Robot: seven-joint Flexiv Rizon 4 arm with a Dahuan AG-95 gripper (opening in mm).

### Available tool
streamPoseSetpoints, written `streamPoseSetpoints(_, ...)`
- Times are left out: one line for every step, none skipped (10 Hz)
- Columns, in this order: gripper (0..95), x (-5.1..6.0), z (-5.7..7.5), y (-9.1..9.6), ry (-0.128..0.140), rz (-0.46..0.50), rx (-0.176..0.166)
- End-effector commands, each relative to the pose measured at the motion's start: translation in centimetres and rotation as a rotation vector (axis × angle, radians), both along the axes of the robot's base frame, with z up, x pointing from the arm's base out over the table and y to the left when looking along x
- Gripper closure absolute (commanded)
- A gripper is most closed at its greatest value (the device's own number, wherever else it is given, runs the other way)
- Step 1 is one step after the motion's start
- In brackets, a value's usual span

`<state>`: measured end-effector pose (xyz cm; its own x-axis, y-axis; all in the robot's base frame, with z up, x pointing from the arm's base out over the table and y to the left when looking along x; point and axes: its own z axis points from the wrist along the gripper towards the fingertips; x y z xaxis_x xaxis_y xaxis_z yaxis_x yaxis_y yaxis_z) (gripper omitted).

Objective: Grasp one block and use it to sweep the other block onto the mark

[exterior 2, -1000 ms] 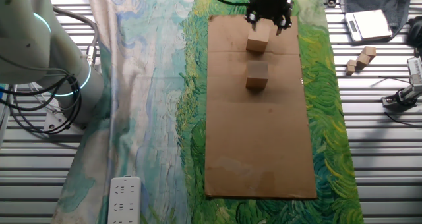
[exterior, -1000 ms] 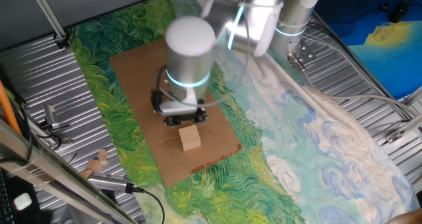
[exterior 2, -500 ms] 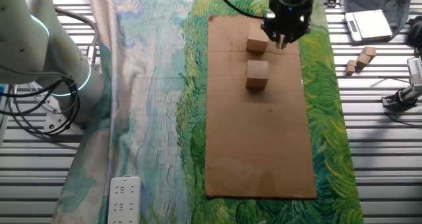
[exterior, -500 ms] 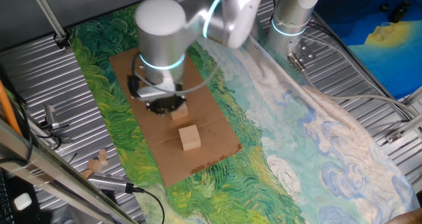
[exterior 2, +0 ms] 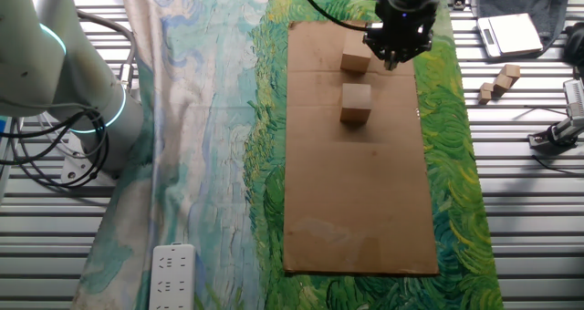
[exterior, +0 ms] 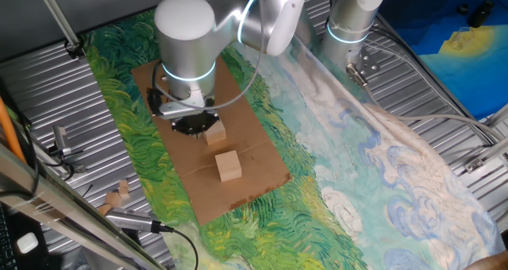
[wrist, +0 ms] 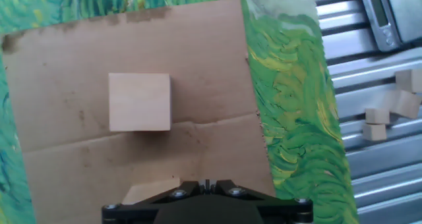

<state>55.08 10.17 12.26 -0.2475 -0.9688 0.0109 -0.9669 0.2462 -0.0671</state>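
My pincer (exterior 2: pixel 394 53) hangs low over the cardboard sheet (exterior 2: pixel 360 191), just beside the far block (exterior 2: pixel 355 61); the jaws are closed. Nothing visibly gripped. The near block (exterior 2: pixel 356 103) sits apart on the cardboard. Mark not visible. 2 blocks on the cardboard.

two opposite high views, one hand-mounted

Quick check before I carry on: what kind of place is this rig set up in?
Probably a robotics lab bench, not a home. The ribbed metal tabletop is draped with a painted-pattern cloth under a brown cardboard sheet, a white power strip lies at one edge, and spare small wooden blocks sit aside.
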Motion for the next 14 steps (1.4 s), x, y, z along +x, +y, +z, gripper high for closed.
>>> streamPoseSetpoints(95.0, 0.1, 0.0, 0.1, 0.046, -0.108, -0.016)
streamPoseSetpoints(95.0, 0.1, 0.0, 0.1, 0.055, -0.150, -0.009)
streamPoseSetpoints(95.0, 0.1, 0.0, 0.1, 0.056, -0.171, -0.007)
streamPoseSetpoints(95.0, 0.1, 0.0, 0.1, 0.059, -0.203, -0.008)
streamPoseSetpoints(95.0, 0.1, 0.0, 0.1, 0.061, -0.248, -0.010)
streamPoseSetpoints(95.0, 0.1, 0.0, 0.1, 0.067, -0.262, -0.001)
streamPoseSetpoints(95.0, 0.1, 0.0, 0.1, 0.074, -0.266, 0.004)
streamPoseSetpoints(95.0, 0.1, 0.0, 0.1, 0.077, -0.274, 0.010)
streamPoseSetpoints(95.0, 0.1, 0.0, 0.1, 0.077, -0.282, 0.014)
streamPoseSetpoints(95.0, 0.1, 0.0, 0.1, 0.077, -0.285, 0.014)
streamPoseSetpoints(95.0, 0.1, 0.0, -0.2, 0.082, -0.303, -0.021)
streamPoseSetpoints(95.0, 0.6, -0.2, -1.2, 0.084, -0.284, -0.014)
streamPoseSetpoints(95.0, 1.4, -0.5, -2.8, 0.087, -0.260, 0.000)
streamPoseSetpoints(95.0, 2.7, -1.0, -5.2, 0.085, -0.240, 0.001)
